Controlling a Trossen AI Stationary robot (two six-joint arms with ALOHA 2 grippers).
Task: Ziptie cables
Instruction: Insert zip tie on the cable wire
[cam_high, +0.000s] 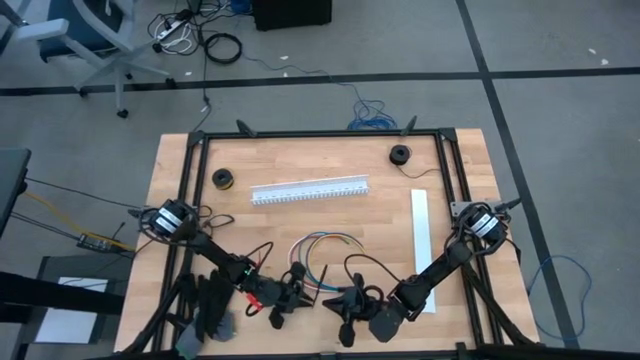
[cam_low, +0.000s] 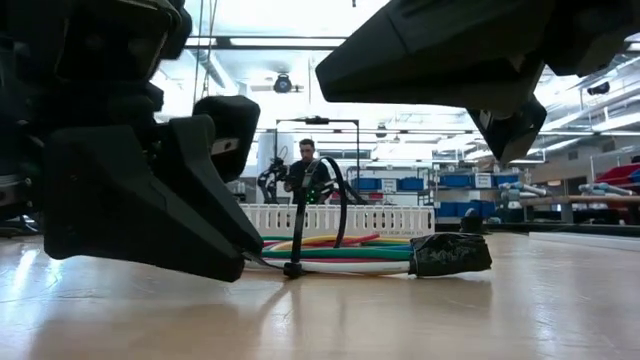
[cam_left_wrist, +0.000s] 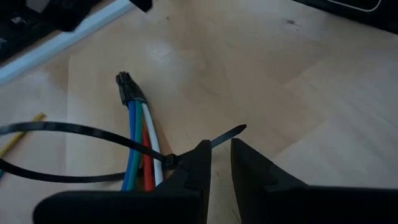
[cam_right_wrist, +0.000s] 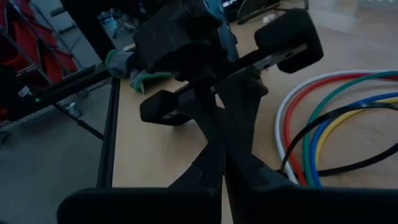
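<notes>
Two dark robot arms are working over a pale wooden counter (cam_high: 300, 160), where a handful of thin, flexible cables (cam_high: 320, 252) in red, green, blue, yellow and white is lying in a loop near the counter's 6 o'clock edge. The left pincer (cam_high: 283, 298) is hovering at about 7 o'clock of the loop and the right pincer (cam_high: 347, 302) at about 5 o'clock, the two facing each other low over the wood.

A thin black plastic zip tie (cam_left_wrist: 74, 129) is circling the straight run of cables in a wide, loose loop, short of the small dark plug end (cam_left_wrist: 127, 87). The left pincer's fingers (cam_left_wrist: 202, 158) are standing a narrow gap apart, with the tie's pointed tail sticking out just past their tips; whether the tail is touching them cannot be told. The right pincer's fingers (cam_right_wrist: 211, 155) are pressing together, with nothing visible between them.

A long white slotted plastic channel (cam_high: 310, 190) is lying at 12 o'clock of the cables, well apart from them, and a flat white strip (cam_high: 420, 235) is resting at 3 o'clock. In the room beyond, a person (cam_low: 305, 165) is standing far behind the counter.
</notes>
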